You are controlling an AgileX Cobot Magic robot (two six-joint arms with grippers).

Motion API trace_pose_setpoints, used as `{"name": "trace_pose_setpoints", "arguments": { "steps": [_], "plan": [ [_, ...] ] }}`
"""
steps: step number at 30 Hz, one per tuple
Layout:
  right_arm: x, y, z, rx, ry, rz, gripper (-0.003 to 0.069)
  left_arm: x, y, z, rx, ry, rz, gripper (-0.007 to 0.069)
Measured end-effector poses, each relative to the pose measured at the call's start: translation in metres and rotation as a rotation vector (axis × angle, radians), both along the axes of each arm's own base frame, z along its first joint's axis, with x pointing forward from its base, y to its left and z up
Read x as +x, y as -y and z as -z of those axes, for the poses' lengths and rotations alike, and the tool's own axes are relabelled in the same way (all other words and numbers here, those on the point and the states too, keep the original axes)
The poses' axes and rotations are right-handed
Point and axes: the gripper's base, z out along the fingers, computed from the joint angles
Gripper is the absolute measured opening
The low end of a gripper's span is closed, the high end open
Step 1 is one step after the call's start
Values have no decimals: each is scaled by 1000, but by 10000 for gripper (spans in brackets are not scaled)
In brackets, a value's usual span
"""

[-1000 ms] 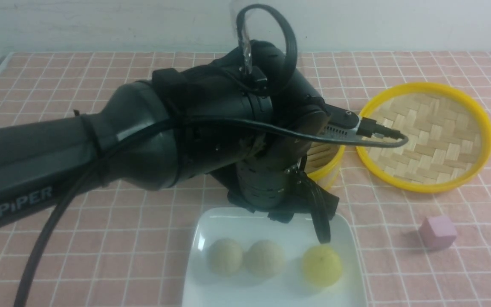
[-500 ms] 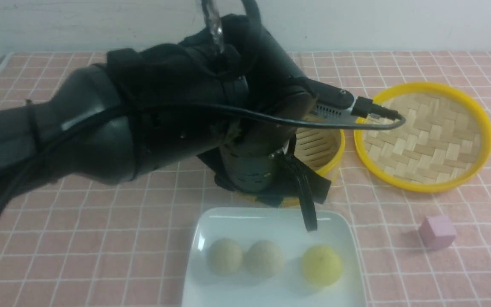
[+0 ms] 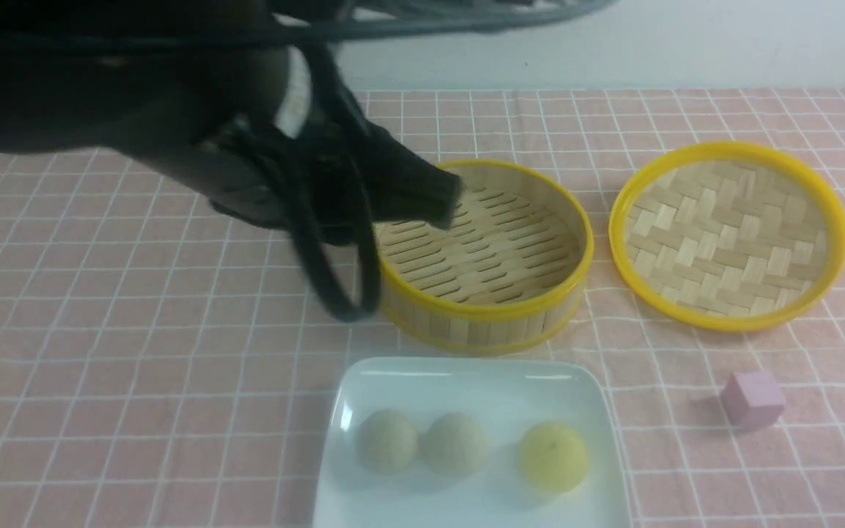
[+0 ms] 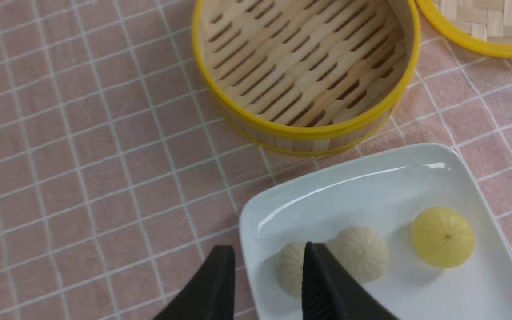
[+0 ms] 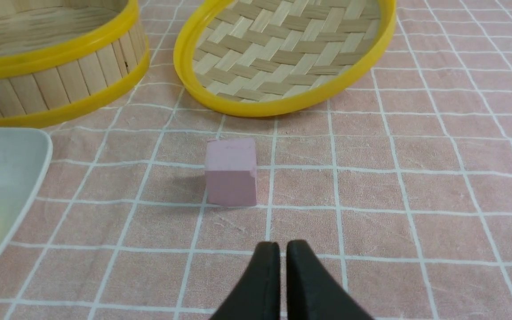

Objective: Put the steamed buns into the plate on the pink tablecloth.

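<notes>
The white square plate [image 3: 466,389] lies at the front centre of the pink tablecloth [image 3: 136,367]. In it sit two cream steamed buns [image 3: 388,440] [image 3: 456,444] and one yellow-green bun [image 3: 554,456]. My left arm [image 3: 246,147] is blurred, raised at the upper left, away from the plate. In the left wrist view my left gripper [image 4: 267,247] is open and empty high up by the plate's [image 4: 371,186] far-left corner, with the buns [image 4: 362,253] [image 4: 442,236] below. My right gripper [image 5: 282,245] is shut and empty, low over the cloth.
An empty yellow-rimmed bamboo steamer [image 3: 481,253] stands just behind the plate. Its woven lid [image 3: 729,235] lies upturned to the right. A pink cube [image 3: 752,398] sits at the front right, just ahead of my right gripper [image 5: 231,171].
My left arm has lifted and swung back to the left, away from the plate, uncovering the steamer. The three buns have stayed in the plate.
</notes>
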Motion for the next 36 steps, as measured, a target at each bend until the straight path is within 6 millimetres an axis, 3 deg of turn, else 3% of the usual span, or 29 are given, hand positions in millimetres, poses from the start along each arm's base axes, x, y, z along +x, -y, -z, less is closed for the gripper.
{"name": "trace_pose_setpoints", "arguments": {
  "steps": [5, 8, 11, 14, 20, 22, 27, 36],
  "plan": [
    [0, 1, 0, 0, 0, 17, 52, -27, -43, -32, -73, 71, -30, 218],
    [0, 1, 0, 0, 0, 17, 56, -52, -76, -51, -175, 125, -23, 98],
    [0, 1, 0, 0, 0, 17, 57, -67, -91, -50, -222, 112, -2, 24],
    [0, 1, 0, 0, 0, 17, 59, -85, -108, -31, -242, 67, 24, 1],
    [0, 1, 0, 0, 0, 17, 71, -105, -134, 26, -191, 15, 28, 1],
    [0, 1, 0, 0, 0, 17, 74, -107, -134, 44, -283, 65, 51, 1],
    [0, 1, 0, 0, 0, 17, 80, -104, -120, 63, -517, 174, 112, 4],
    [0, 1, 0, 0, 0, 17, 86, -101, -115, 90, -478, 135, 109, 15]
  ]
}}
